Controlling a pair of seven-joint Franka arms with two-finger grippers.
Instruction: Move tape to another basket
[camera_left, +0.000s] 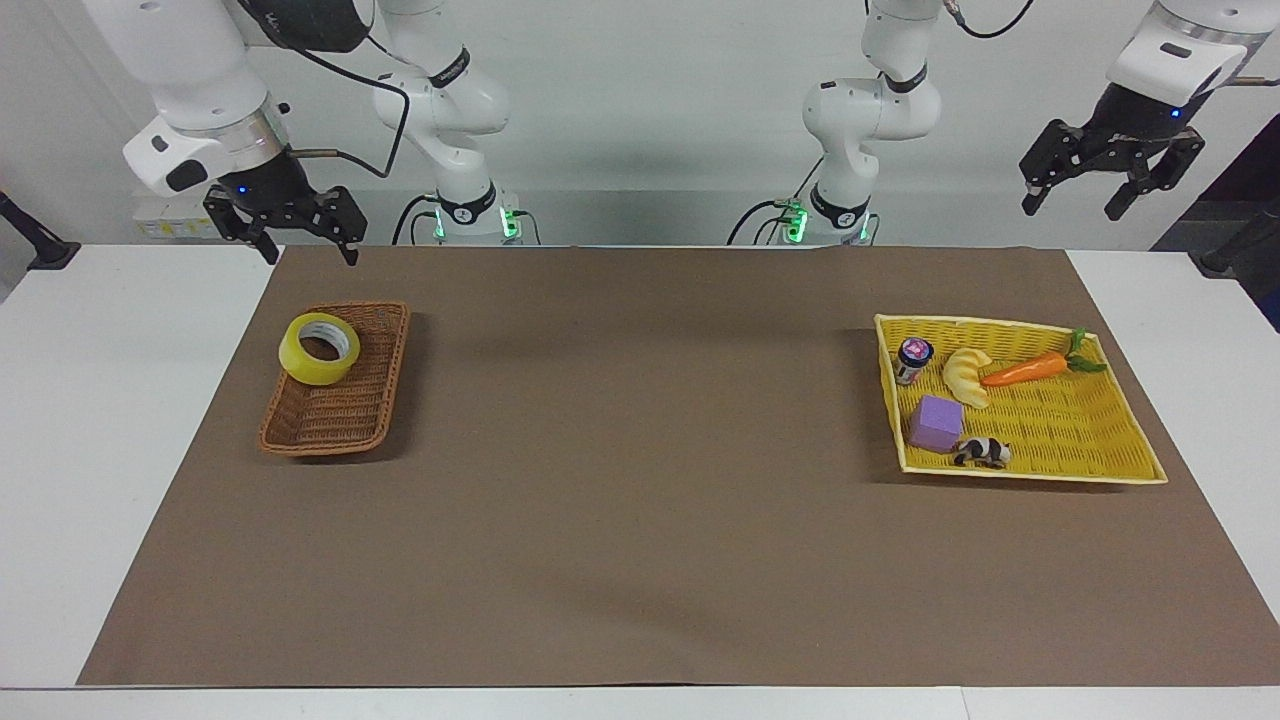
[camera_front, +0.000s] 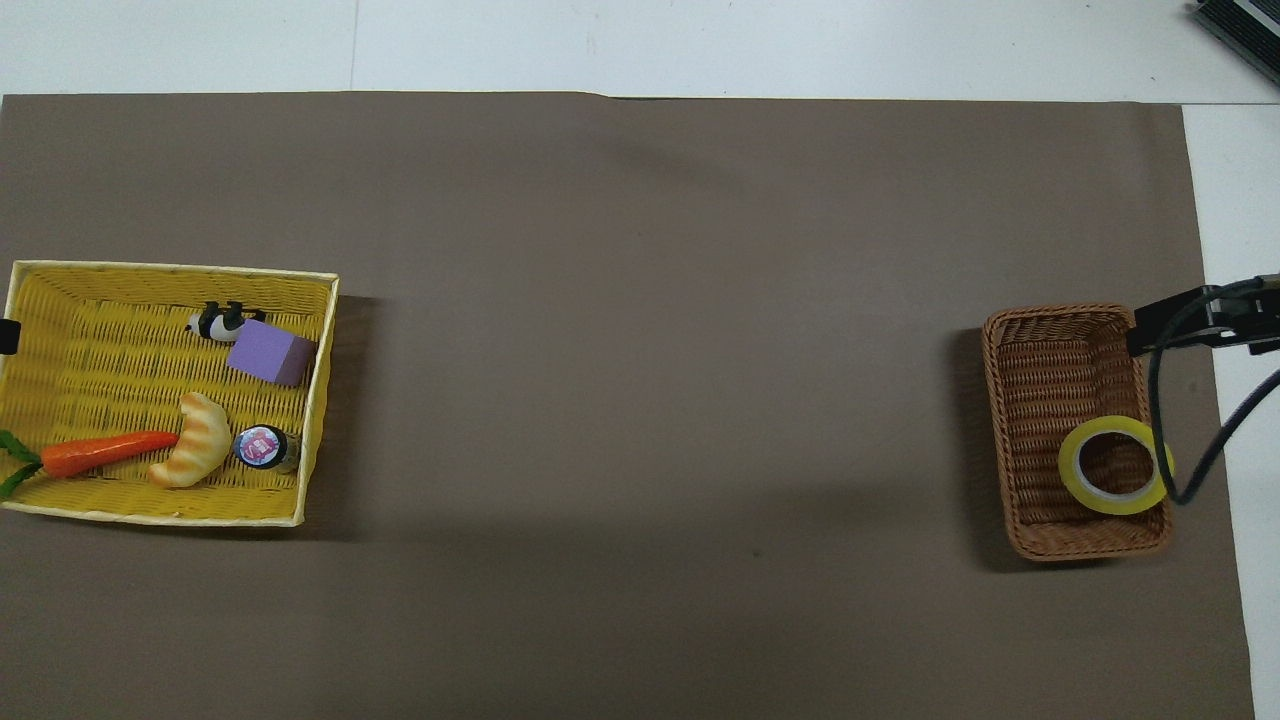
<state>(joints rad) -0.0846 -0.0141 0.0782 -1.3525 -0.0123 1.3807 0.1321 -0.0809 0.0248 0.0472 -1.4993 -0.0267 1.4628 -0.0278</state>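
Observation:
The yellow tape rests in the brown wicker basket, at the basket's end nearer the robots, tilted against its rim. My right gripper hangs open and empty in the air over the mat's side edge by the brown basket, apart from the tape. My left gripper waits open and empty, raised high off the left arm's end of the table. In the overhead view only a black part of the right wrist and its cable show beside the basket.
A flat yellow woven tray lies toward the left arm's end of the table. It holds a carrot, a croissant toy, a purple block, a small jar and a panda figure. Brown mat spans between the two containers.

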